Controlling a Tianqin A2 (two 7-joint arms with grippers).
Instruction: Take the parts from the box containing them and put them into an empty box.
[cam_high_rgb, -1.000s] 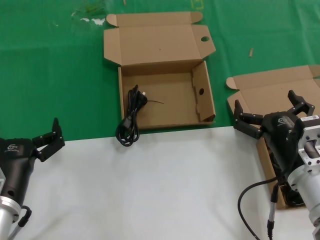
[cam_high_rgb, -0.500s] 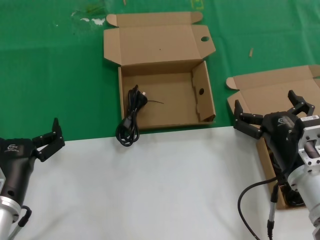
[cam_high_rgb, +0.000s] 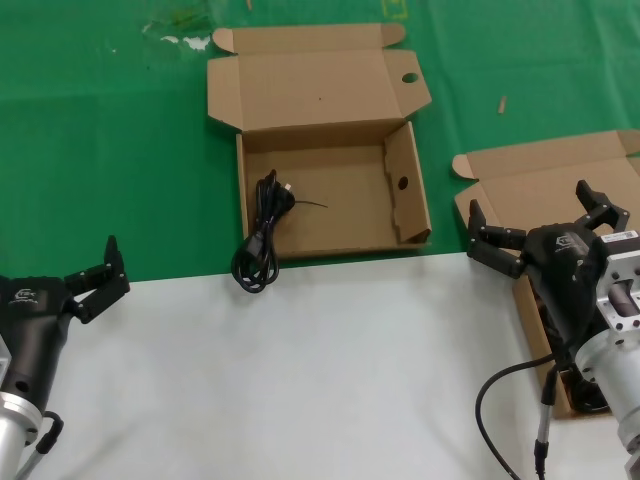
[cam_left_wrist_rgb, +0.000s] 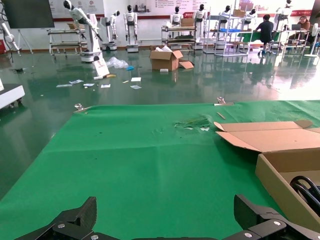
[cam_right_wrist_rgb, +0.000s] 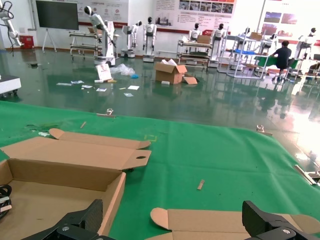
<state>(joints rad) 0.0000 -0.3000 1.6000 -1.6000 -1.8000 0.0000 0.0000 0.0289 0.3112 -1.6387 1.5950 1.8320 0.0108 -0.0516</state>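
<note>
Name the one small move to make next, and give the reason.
Probably lower the right gripper into the plain-lidded brown cardboard box beneath it. Its fingers are open and hold nothing, and black cable shows in that box. One black looped power cable already hangs over the finger-hole box's wall.

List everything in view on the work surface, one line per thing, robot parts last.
box with finger holes: 1, brown cardboard, lid open, centre, on the green mat.
power cable: 1, black looped bundle, draped over that box's front wall near the left corner, part inside, part outside.
plain-lidded box: 1, brown cardboard, open, far right, mostly behind the right arm.
green mat: 1, far half of the table.
white surface: 1, near half.
left gripper: 1, black, open, low left.
right gripper: 1, black, open, over the plain-lidded box.
</note>
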